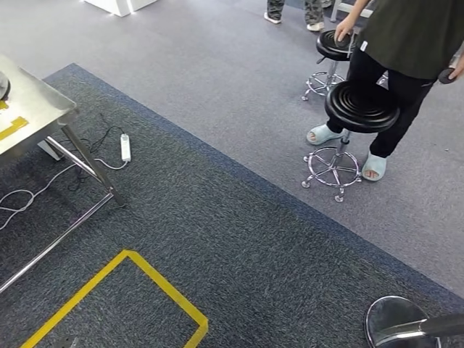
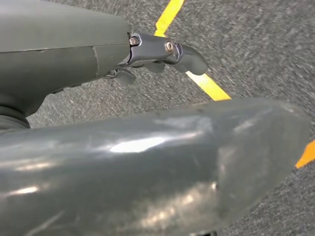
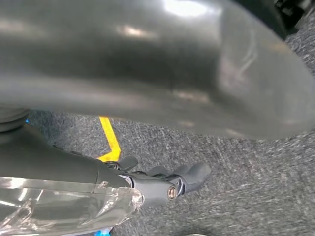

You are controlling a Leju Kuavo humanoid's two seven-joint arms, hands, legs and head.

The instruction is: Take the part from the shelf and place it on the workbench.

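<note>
The steel workbench (image 1: 32,109) with yellow tape marks stands at the left edge of the head view. My left hand (image 2: 163,54) hangs over the carpet with its fingers stretched out and nothing in it. My right hand (image 3: 163,184) also hangs low over the carpet. Clear crinkled plastic (image 3: 63,209) covers part of the hand, and its fingers hold nothing.
A yellow tape square (image 1: 159,283) marks the dark carpet in front. A white power strip (image 1: 125,147) and cables lie by the workbench's legs. Two black stools (image 1: 361,107) and a person (image 1: 404,43) stand at the right. A chrome round base (image 1: 396,319) sits at the lower right.
</note>
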